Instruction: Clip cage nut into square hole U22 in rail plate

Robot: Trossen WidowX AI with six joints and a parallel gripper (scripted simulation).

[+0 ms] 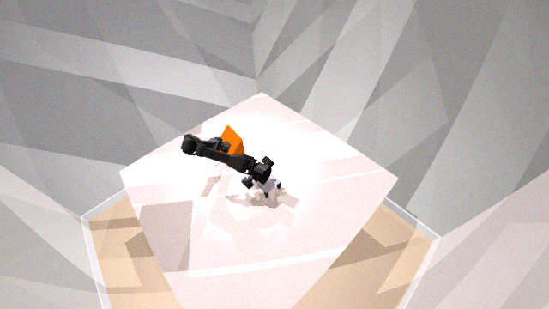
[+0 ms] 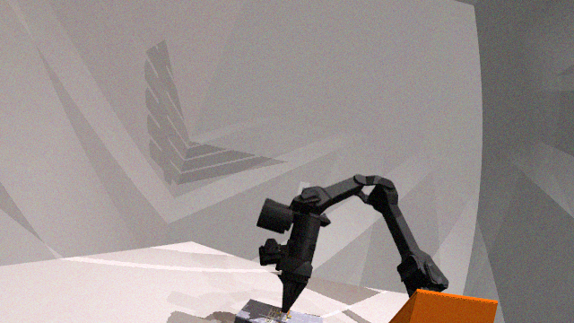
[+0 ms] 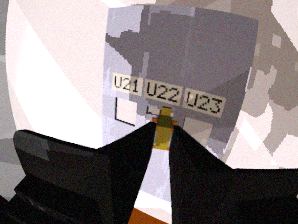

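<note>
In the bottom half of the wrist view, the two black fingers of the parallel-jaw gripper (image 1: 273,193) (image 2: 285,310) (image 3: 164,131) run up toward the centre and are closed on the brass-coloured cage nut (image 3: 163,134), which sits between their tips just below centre. In the exterior view the fingers point down at the bottom edge of the frame, right over the rail plate (image 1: 268,184) (image 2: 255,310) (image 3: 170,30).

Beyond the nut, at mid-frame in the wrist view, lies the label U22 (image 3: 162,92), with U21 (image 3: 127,83) to its left and U23 (image 3: 204,102) to its right. The nut covers much of the hole under U22; whether the wings have entered it cannot be told.

The step in hand looks to be the insertion. Keep the wings squeezed, match the nut's sides to the slightly turned hole, and lower it straight, with little force. Letting go early could leave it cocked on the rim. Once the flanges lie flat on the plate, open gently and evenly, then rise straight up so neither finger drags the nut out.
</note>
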